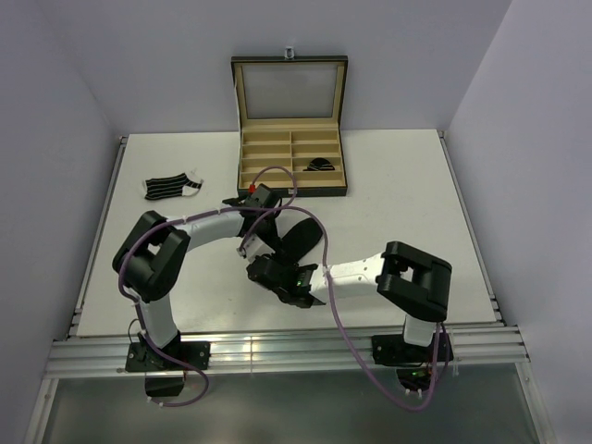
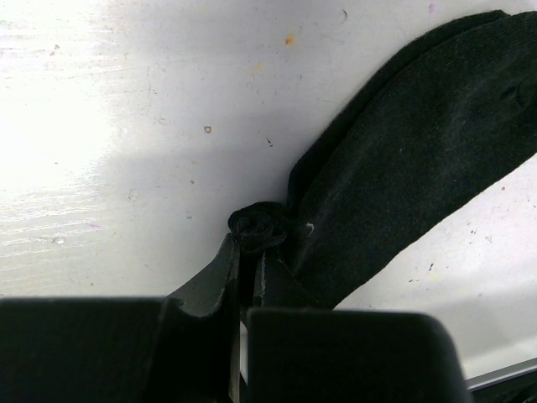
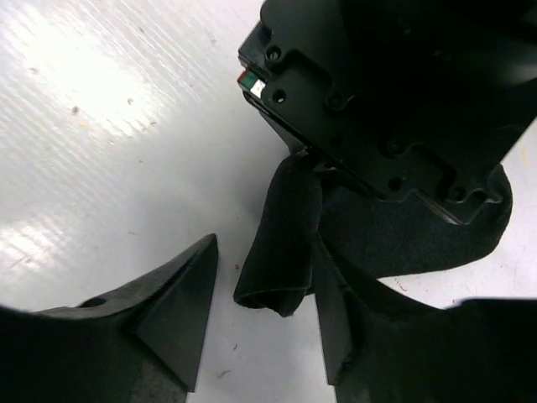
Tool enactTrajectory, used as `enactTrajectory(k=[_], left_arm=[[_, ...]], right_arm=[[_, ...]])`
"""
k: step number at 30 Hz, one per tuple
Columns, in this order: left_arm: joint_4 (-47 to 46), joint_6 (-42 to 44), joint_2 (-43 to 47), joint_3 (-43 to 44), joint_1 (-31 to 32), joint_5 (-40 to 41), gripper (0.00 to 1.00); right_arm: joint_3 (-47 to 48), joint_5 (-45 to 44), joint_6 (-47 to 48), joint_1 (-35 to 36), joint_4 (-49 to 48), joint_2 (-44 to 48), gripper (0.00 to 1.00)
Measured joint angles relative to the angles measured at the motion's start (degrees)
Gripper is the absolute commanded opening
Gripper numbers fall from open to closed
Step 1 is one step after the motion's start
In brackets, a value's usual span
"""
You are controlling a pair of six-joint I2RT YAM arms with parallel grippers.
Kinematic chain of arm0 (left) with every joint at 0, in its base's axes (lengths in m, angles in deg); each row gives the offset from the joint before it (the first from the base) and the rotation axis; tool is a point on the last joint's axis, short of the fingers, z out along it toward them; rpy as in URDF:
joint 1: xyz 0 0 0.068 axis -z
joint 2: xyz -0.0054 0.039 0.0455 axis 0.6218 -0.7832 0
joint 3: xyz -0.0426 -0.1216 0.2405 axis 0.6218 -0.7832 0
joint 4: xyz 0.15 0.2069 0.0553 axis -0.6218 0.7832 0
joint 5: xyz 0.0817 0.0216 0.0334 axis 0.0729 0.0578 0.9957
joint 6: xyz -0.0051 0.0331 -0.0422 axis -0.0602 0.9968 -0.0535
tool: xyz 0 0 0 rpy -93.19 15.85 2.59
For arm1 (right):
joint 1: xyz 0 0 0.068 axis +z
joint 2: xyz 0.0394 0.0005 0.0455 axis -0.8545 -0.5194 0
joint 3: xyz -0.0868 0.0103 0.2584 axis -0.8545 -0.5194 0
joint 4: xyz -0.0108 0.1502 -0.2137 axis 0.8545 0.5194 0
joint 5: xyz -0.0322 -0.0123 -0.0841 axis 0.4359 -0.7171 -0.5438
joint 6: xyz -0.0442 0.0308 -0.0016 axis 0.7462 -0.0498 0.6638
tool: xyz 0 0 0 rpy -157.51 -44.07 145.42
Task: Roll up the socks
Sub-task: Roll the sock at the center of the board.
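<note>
A plain black sock [image 1: 301,239] lies mid-table. In the left wrist view it [image 2: 419,143] spreads up to the right. My left gripper [image 2: 252,249] is shut on a small twisted bunch at the sock's edge; it also shows in the top view [image 1: 259,242]. My right gripper [image 3: 267,249] is open, with a folded end of the black sock [image 3: 285,218] between its fingers, touching neither; it also shows in the top view [image 1: 265,270]. A striped sock [image 1: 171,187] lies flat at the far left. A rolled striped bundle [image 1: 320,166] sits in the box.
The black compartmented box [image 1: 291,190] with tan lining stands open at the back centre, lid up. The left gripper's body [image 3: 394,101] hangs just above and beyond the right gripper's fingers. Both wrists are crowded together mid-table, with purple cables looping over them.
</note>
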Motion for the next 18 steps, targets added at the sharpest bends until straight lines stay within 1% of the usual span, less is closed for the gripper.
enactTrajectory(k=[7,11,14,15,17,18], left_arm=[[0.7,0.68,-0.46,0.72,-0.2,-0.55,0.0],[1.31,1.01,-0.74,1.27,-0.2,-0.63,0.0],[1.66,1.16,-0.94,1.57,-0.2,-0.7,0.0],[1.73,1.25,-0.98,1.6,-0.2,-0.72,0.0],[1.81,1.38,-1.05,1.73,-0.2,-0.76,0.01],[1.81,1.42,-1.05,1.73,-0.2,-0.76,0.02]], right_arm=[[0.63,-2.58,-0.55,0.0,1.07,-3.3,0.48],[0.81,-3.23,-1.86,0.0,2.47,-4.37,0.4],[0.87,-3.3,-2.71,-0.02,2.99,-4.55,0.23],[0.87,-3.28,-3.06,-0.02,3.06,-4.63,0.1],[0.85,-2.97,-3.32,-0.04,3.13,-4.57,0.01],[0.85,-2.6,-3.32,-0.13,3.15,-4.48,0.0]])
